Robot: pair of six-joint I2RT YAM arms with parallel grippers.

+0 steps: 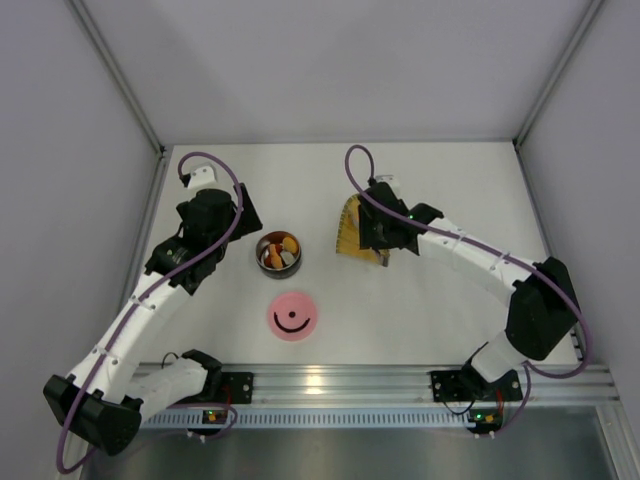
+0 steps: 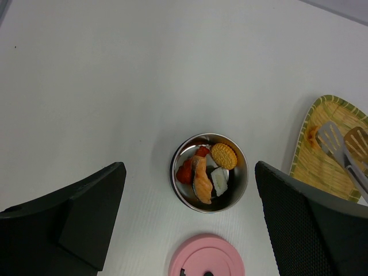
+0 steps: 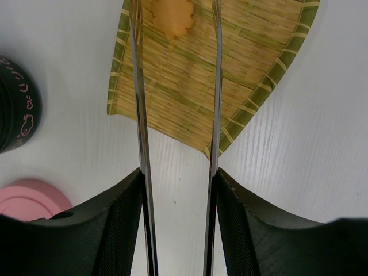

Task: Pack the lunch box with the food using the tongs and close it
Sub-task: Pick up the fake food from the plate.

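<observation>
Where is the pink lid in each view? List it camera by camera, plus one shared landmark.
Top external: pink lid lower centre, just below the steel bowl.
Left wrist: lid at the bottom edge, cut off.
Right wrist: lid in the bottom-left corner, partly hidden.
Shared landmark: the yellow woven tray, in all three views.

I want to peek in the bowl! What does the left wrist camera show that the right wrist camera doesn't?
Only the left wrist view: the food inside the lunch box, with a round cracker on top. Only the right wrist view: the right claw shut on the tongs. Both: the yellow woven tray, an orange piece on it, and the pink lid.
</observation>
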